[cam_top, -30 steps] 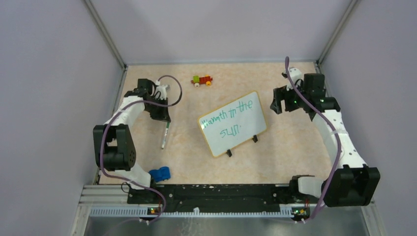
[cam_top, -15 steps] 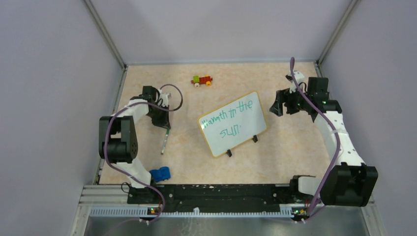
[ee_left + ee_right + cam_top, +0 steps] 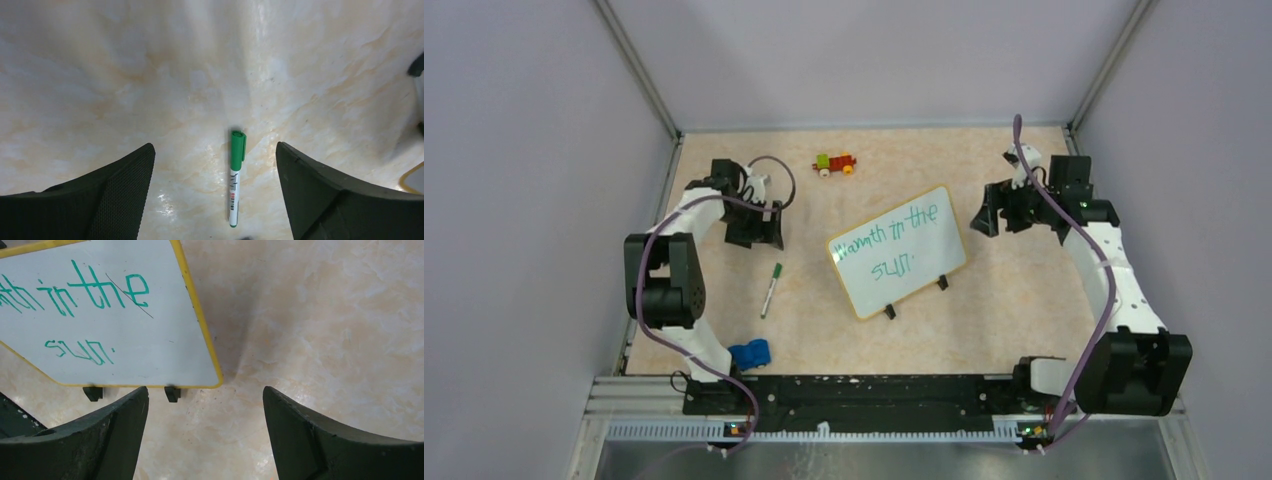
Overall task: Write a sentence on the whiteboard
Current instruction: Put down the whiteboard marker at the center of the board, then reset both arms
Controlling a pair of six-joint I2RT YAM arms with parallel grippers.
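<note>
left gripper (image 3: pixel 214 146) spread wide, empty; right gripper (image 3: pixel 205 389) likewise; sentence (image 3: pixel 102 292) clipped in right wrist view

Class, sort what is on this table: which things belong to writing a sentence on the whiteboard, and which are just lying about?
Belong to the job:
whiteboard
green sentence
green marker, lying on the table

Just lying about:
small toy vehicle of coloured blocks
blue object near the left arm's base

Quick tally: one whiteboard (image 3: pixel 897 251), one green marker (image 3: pixel 770 289), one toy car (image 3: pixel 835 163), one blue thing (image 3: pixel 749 353), two pincers: left pincer (image 3: pixel 755 238), right pincer (image 3: pixel 987 212).
</note>
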